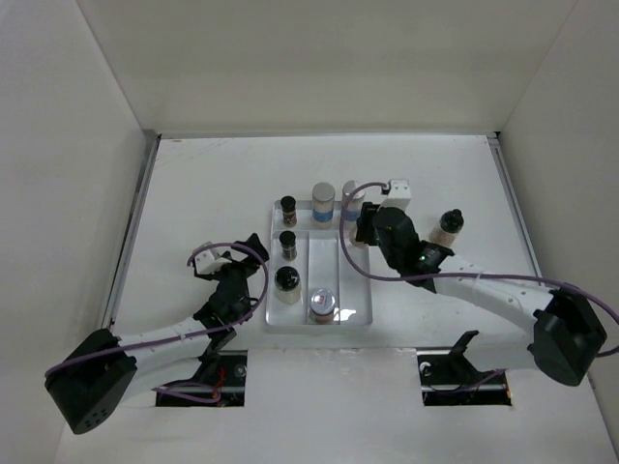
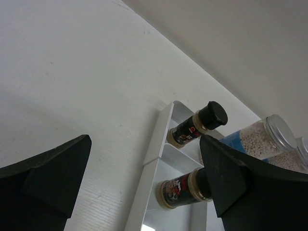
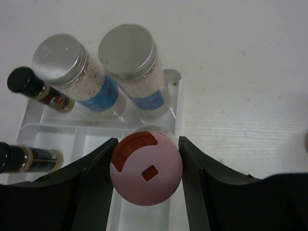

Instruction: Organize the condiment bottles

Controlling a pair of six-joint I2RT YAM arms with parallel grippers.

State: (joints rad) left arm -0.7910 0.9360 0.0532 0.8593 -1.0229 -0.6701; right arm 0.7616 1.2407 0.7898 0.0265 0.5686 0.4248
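A white divided tray holds several condiment bottles: two black-capped ones, a black-lidded jar, a pink-capped jar and two silver-capped, blue-labelled bottles. My right gripper is shut on a pink-capped bottle, held upright over the tray's right part, just in front of the silver-capped pair. My left gripper is open and empty, raised above the table, left of the tray. A black-capped bottle stands on the table right of the tray.
White walls close in the table at the back and both sides. Two dark cut-outs lie at the near edge by the arm bases.
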